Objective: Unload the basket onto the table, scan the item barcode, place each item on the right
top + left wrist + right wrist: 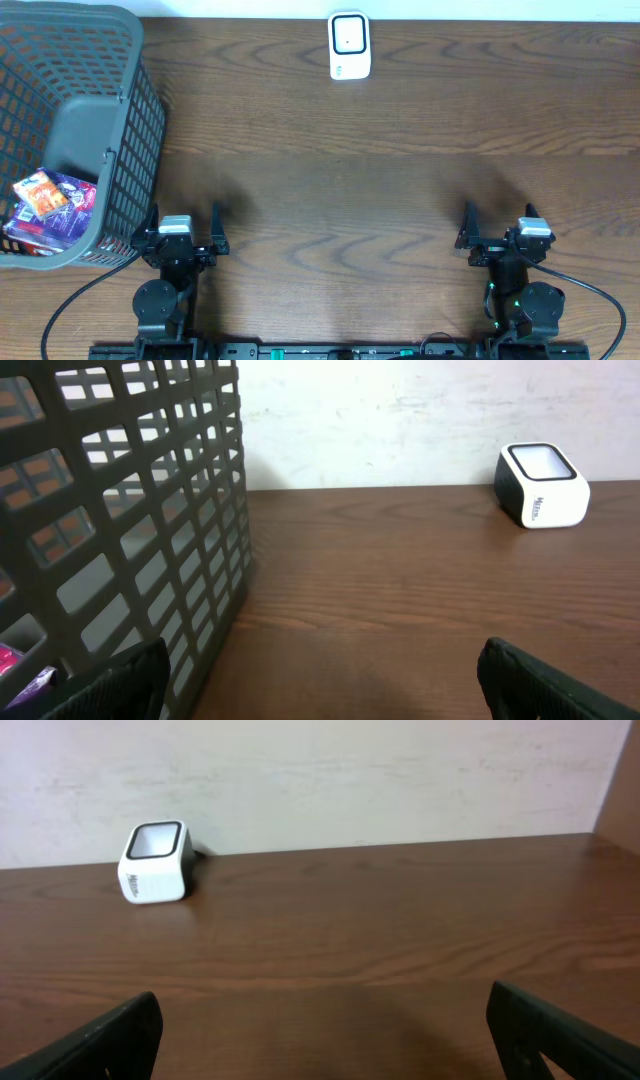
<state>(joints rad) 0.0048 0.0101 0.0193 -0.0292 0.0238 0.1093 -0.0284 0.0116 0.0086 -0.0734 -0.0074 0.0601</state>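
Packaged items [48,203] in orange and purple wrappers lie inside the grey basket [110,120] at the left of the overhead view; a purple scrap of them [25,678] peeks through the mesh in the left wrist view. A white barcode scanner [349,45] with a dark-framed window stands at the far middle of the table, also visible as the scanner [541,486] and the scanner [155,861] in the wrist views. My left gripper [184,222] rests open near the front edge, just right of the basket. My right gripper [498,226] is open at the front right, holding nothing.
The grey basket wall [150,530] fills the left half of the left wrist view, close to my left finger. A pale wall runs behind the wooden table [380,180]. Black cables trail from both grippers at the front edge.
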